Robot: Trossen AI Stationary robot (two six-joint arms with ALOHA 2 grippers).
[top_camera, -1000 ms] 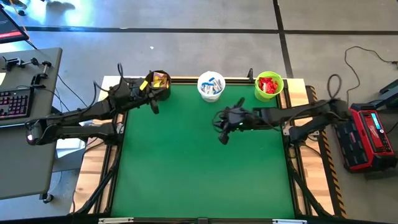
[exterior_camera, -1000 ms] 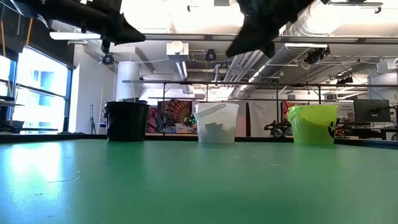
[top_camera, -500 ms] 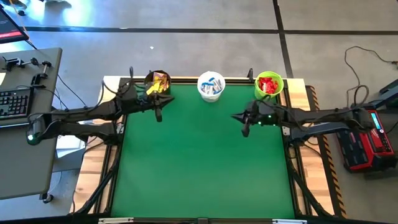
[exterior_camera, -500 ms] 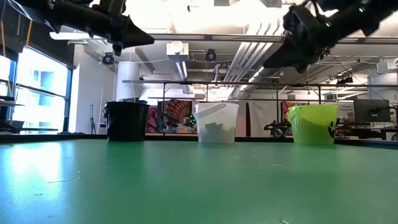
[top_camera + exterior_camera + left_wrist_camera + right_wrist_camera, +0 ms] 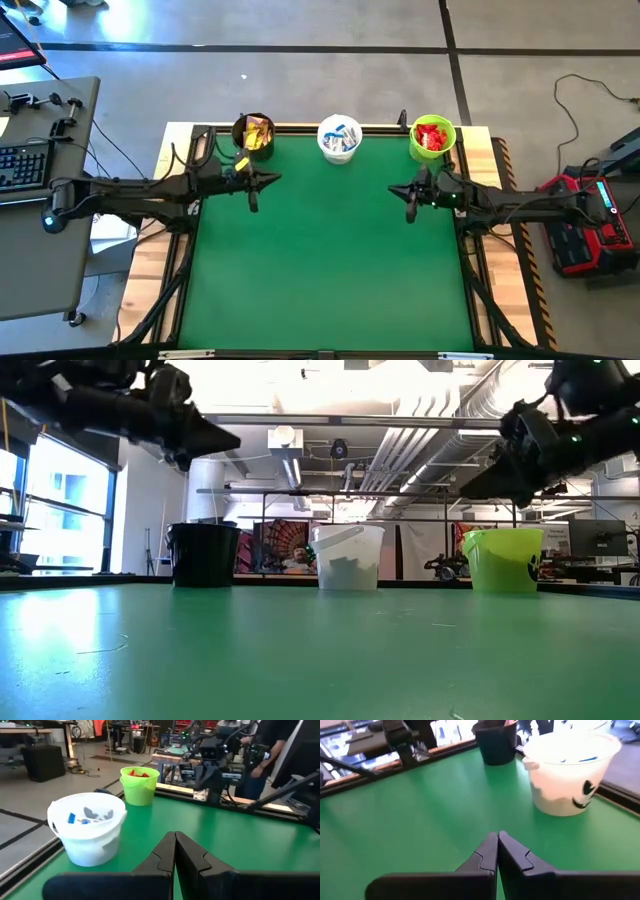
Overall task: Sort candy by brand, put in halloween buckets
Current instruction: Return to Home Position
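**Sorted candy and both grippers, four views.** Three buckets stand upright, mouths up, in a row along the far edge of the green table point(image 5: 320, 270). The black bucket point(image 5: 253, 146) is on the left arm's side, the white bucket point(image 5: 339, 152) in the middle and the lime-green bucket point(image 5: 413, 143) on the right arm's side, each apart from its neighbour. The yellow candy point(image 5: 256, 130) lies heaped in the black bucket, the slim white-and-blue candy point(image 5: 342, 134) in the white one and the red candy point(image 5: 431, 134) in the lime-green one. The packets lie at mixed angles, so no common long axis can be read. A black printed face on the white bucket's wall shows in the right wrist view. The left gripper point(image 5: 272, 179) hovers above the table just in front of the black bucket, its long axis level and pointing across the table toward the right arm. Its fingers point(image 5: 162, 854) are pressed together tip to tip and hold nothing. The right gripper point(image 5: 393, 190) hangs in front of the lime-green bucket and points back toward the left arm. Its fingers point(image 5: 485, 852) are likewise pressed together and empty. In the low view both grippers are raised clear of the table top. A person point(image 5: 265, 745) stands in the room beyond the right arm.
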